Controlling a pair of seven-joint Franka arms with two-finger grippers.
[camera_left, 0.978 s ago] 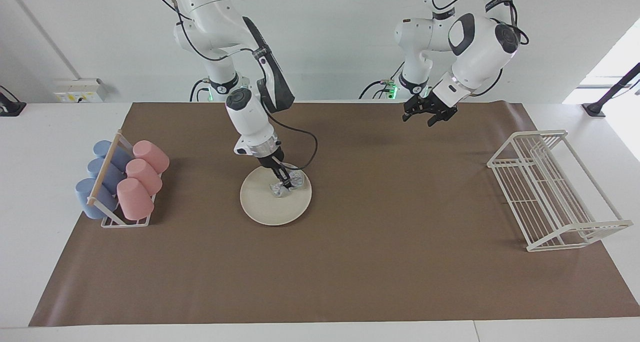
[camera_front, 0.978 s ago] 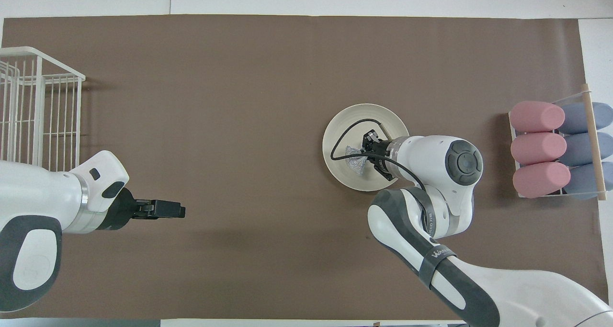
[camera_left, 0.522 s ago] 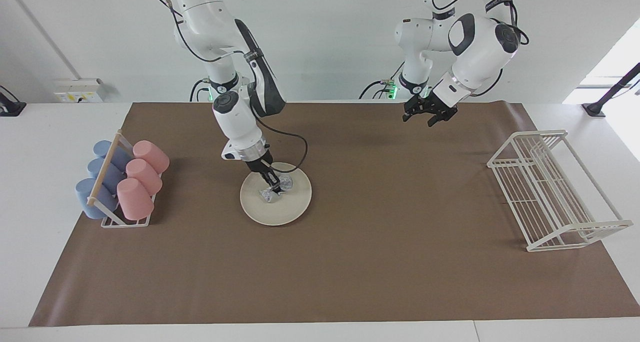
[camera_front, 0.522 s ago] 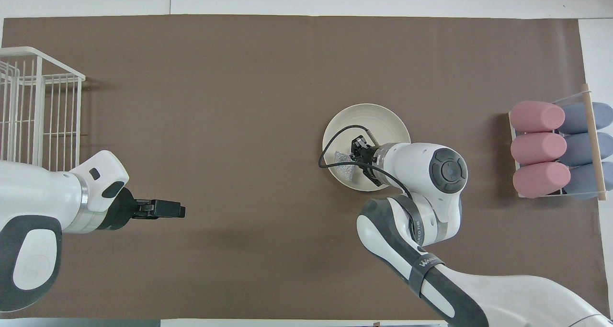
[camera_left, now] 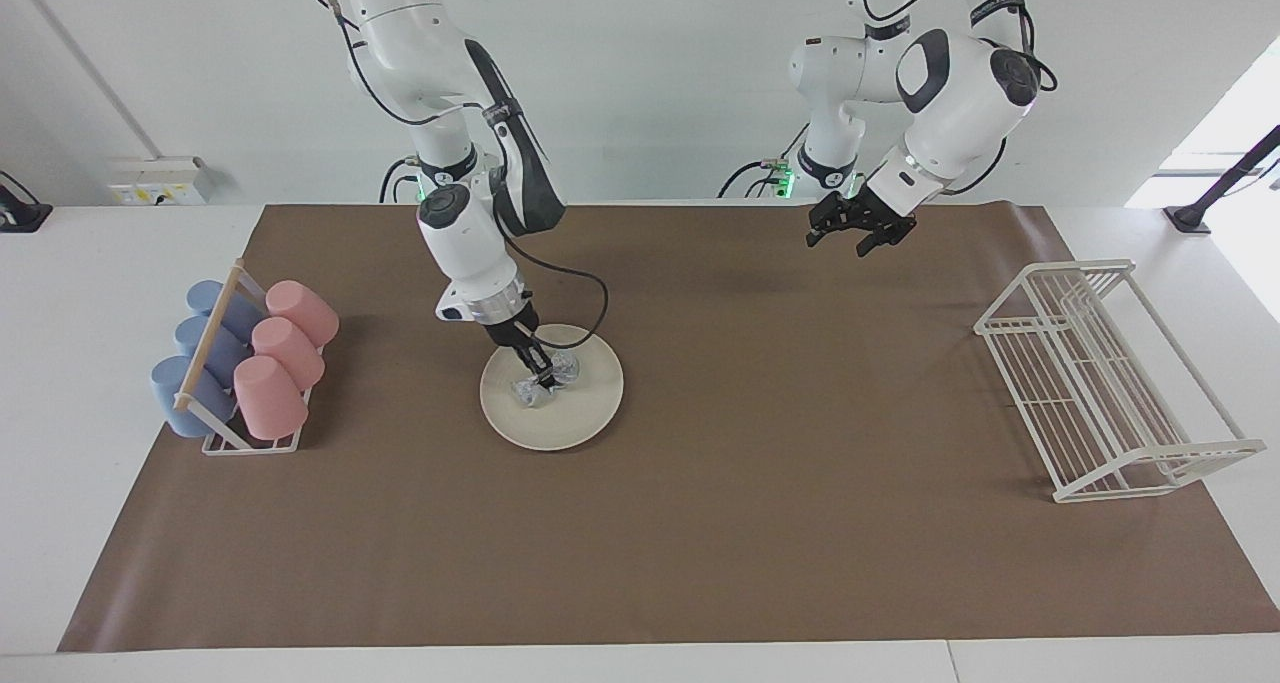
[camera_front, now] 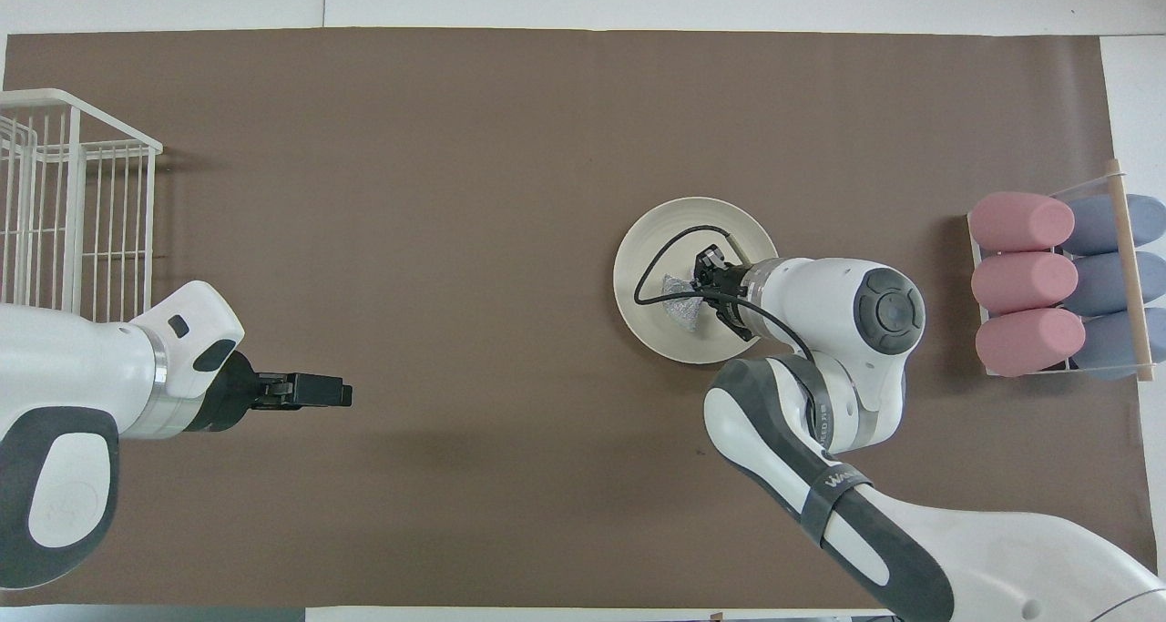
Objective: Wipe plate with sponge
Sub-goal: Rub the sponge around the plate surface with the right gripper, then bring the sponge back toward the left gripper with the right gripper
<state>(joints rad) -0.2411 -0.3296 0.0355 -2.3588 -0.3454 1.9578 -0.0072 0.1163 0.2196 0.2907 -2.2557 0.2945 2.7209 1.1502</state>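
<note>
The cream-white plate (camera_left: 575,418) (camera_front: 651,331) lies flat on the brown mat, toward the right arm's end of the table. On it sits the silvery, wrinkly sponge (camera_left: 527,391) (camera_front: 677,301). My right gripper (camera_left: 543,375) (camera_front: 697,285) points steeply down onto the plate and is shut on the sponge, pressing it against the plate's surface near its middle. A black cable loops over the plate beside the wrist. My left gripper (camera_left: 838,241) (camera_front: 323,391) waits in the air, open and holding nothing, over the mat.
A rack of pink and blue cups lying on their sides (camera_left: 245,363) (camera_front: 1061,285) stands at the right arm's end of the table. A white wire rack (camera_left: 1100,378) (camera_front: 64,203) stands at the left arm's end. The brown mat (camera_left: 750,523) covers the table.
My right gripper has slid the sponge across the plate, away from the left arm's end in the facing view, and its forearm has swung with it. The left arm has barely moved.
</note>
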